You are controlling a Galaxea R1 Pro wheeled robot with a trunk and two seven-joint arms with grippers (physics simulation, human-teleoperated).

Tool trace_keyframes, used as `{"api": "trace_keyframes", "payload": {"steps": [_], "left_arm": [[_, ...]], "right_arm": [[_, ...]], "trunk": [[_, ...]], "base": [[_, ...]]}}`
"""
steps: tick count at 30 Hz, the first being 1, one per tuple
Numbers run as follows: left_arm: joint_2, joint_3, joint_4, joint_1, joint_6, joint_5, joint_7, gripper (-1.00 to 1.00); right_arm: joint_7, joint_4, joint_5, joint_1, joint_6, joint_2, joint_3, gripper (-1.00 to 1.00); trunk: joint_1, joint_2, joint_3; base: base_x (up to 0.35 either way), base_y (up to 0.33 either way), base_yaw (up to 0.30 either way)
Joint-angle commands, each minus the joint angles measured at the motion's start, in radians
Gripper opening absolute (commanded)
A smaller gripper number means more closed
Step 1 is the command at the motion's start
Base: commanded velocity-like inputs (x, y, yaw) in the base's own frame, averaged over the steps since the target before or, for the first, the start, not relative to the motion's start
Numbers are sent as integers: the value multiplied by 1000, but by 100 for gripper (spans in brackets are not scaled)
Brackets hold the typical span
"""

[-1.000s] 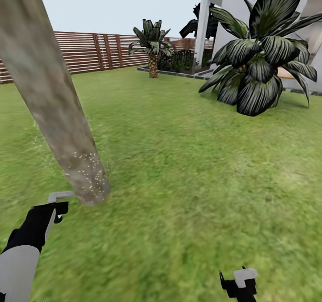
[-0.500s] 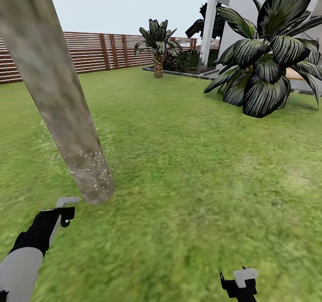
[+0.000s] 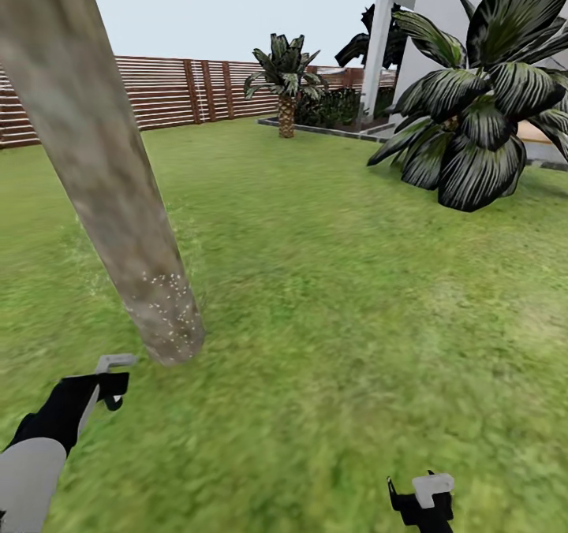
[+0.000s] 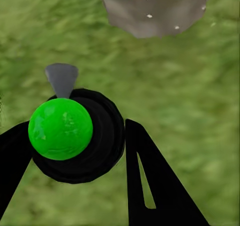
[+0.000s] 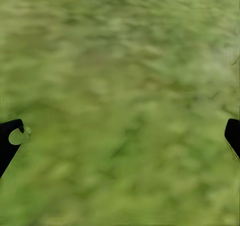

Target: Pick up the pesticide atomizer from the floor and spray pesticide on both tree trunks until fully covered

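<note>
A thick grey-brown tree trunk (image 3: 110,170) leans up from the lawn at the left, with white specks on its foot (image 3: 166,312). My left gripper (image 3: 99,387) hangs just short of that foot and is shut on the pesticide atomizer (image 3: 113,362). In the left wrist view the atomizer (image 4: 70,136) has a black body and a glossy green ball, held in my left gripper (image 4: 75,136). Its grey nozzle (image 4: 62,79) points at the trunk's base (image 4: 152,8). My right gripper (image 3: 422,500) is low at the front right, open over bare grass (image 5: 120,131).
A brown slat fence (image 3: 173,91) runs along the back. A short palm (image 3: 285,83) stands by a paved edge (image 3: 315,129) far ahead. A large dark-leaved plant (image 3: 481,123) and a white house (image 3: 410,13) are at the right. Open lawn (image 3: 339,296) lies ahead.
The whole view has drifted slightly right, so the camera moved. My left gripper with the atomizer has sunk a little lower relative to the trunk's foot. The right gripper has not moved.
</note>
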Motion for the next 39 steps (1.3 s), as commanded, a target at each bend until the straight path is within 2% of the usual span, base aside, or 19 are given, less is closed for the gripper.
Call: {"api": "trace_keyframes", "payload": {"steps": [1,6,7,9,10,12,14,16,18,20,24,28,30,32,33,35,39], "left_arm": [[-1,0,0,0,0,-1,0,-100],[-3,0,-25,-1,-4,1,0,-100],[-10,-1,-54,-1,-4,2,-4,-100],[-58,-3,-99,-3,-1,-1,-2,-100],[-73,-4,-121,-5,1,-1,-3,-100],[-86,-4,-143,-8,22,-1,-7,-100],[-88,-14,-171,-9,66,0,-11,-100],[-76,-17,-192,-10,80,1,-14,-100],[-19,-13,-202,-31,94,8,-23,-100],[8,-14,-203,-36,121,9,-75,-100],[0,-19,-210,-38,130,6,-110,-100],[-9,-53,-285,-40,134,6,-111,-100],[-2,-57,-299,-51,154,7,-111,-100],[8,-54,-305,-110,231,7,-115,-100],[22,-54,-306,-121,245,6,-116,-100],[42,-55,-307,-121,251,8,-117,-100],[48,-61,-306,-121,255,8,-116,-100]], "right_arm": [[0,0,0,0,0,0,0,100],[0,0,0,0,0,0,0,100],[0,0,0,0,0,0,0,100],[0,0,0,0,0,0,0,100],[0,0,0,0,0,0,0,100],[0,0,0,0,0,0,-1,100],[0,0,0,0,0,0,-1,100],[0,0,0,0,0,0,-1,100],[0,0,0,0,0,0,-1,100],[0,0,0,0,0,0,-1,100],[0,0,0,0,0,0,-1,100],[0,0,0,0,0,0,-1,100],[0,0,0,0,0,0,-1,100],[0,0,0,0,0,0,-1,100],[0,-1,0,0,0,0,-1,100],[0,-1,0,0,0,0,-1,100],[0,-1,0,0,0,0,-1,100]], "trunk": [[0,0,0],[0,0,0],[0,0,0],[0,0,0],[0,0,0],[0,0,0],[0,0,0],[0,0,0],[0,0,0],[0,0,1],[0,0,3],[0,0,3],[0,0,3],[0,0,3],[0,0,3],[0,0,3],[0,0,3]], "base": [[210,-150,266],[27,-144,111],[1,-12,7],[1,-5,3],[0,-2,1],[0,0,0],[0,0,0],[0,0,0],[0,0,-15],[0,0,-110],[-115,0,-104],[-143,0,-7],[-15,0,-1],[-3,0,0],[0,0,0],[0,0,0],[-67,123,0]]}}
